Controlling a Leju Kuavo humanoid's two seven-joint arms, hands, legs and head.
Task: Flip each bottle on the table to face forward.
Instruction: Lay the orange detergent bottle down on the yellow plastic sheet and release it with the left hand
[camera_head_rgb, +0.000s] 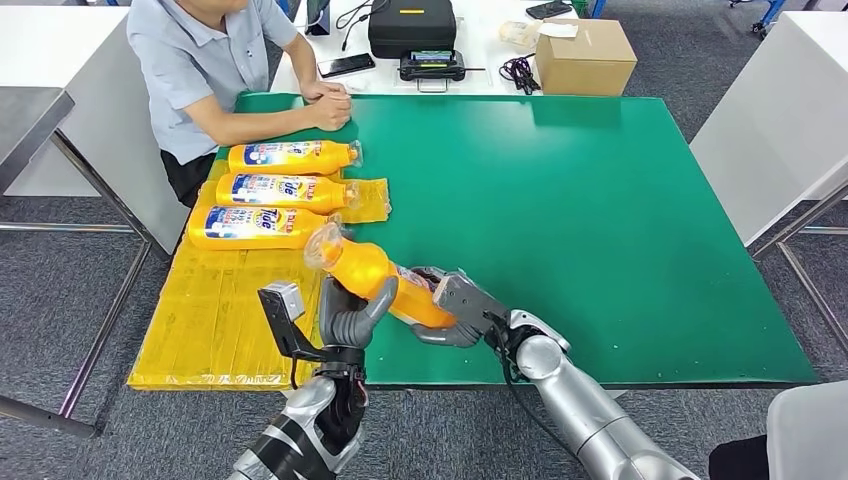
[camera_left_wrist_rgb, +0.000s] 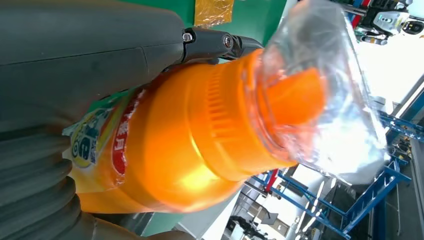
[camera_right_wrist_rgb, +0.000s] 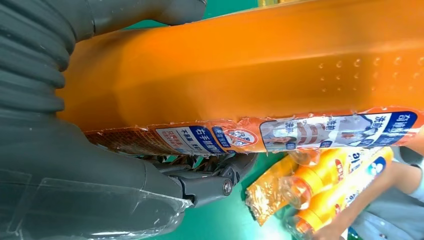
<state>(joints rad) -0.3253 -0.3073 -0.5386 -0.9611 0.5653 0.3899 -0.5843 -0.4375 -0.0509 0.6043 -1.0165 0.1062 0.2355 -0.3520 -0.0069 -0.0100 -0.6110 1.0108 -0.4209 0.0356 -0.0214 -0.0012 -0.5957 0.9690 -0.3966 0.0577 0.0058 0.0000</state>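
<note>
I hold an orange plastic detergent bottle with a clear film over its cap (camera_head_rgb: 375, 275) in both hands, lifted above the bench's near edge, toward its left corner. It lies tilted, cap end pointing up and away to the left, base toward my right. My left hand (camera_head_rgb: 350, 318) wraps the bottle's neck end from below, thumb and fingers curled round it; my right hand (camera_head_rgb: 455, 308) grips the base end. In the right wrist view the label's seam runs along the side of the bottle facing that camera.

Beyond it, three more orange label-up bottles (camera_head_rgb: 290, 157) (camera_head_rgb: 283, 190) (camera_head_rgb: 255, 226) lie side by side on a yellow plastic sheet (camera_head_rgb: 215, 320) along the left edge of the green-topped bench (camera_head_rgb: 600, 220), caps pointing right. A person in a light blue shirt (camera_head_rgb: 195, 60) sits at the far left corner, hands clasped on the bench. Behind the far edge sit a cardboard box (camera_head_rgb: 585, 55) and a black case (camera_head_rgb: 412, 25).
</note>
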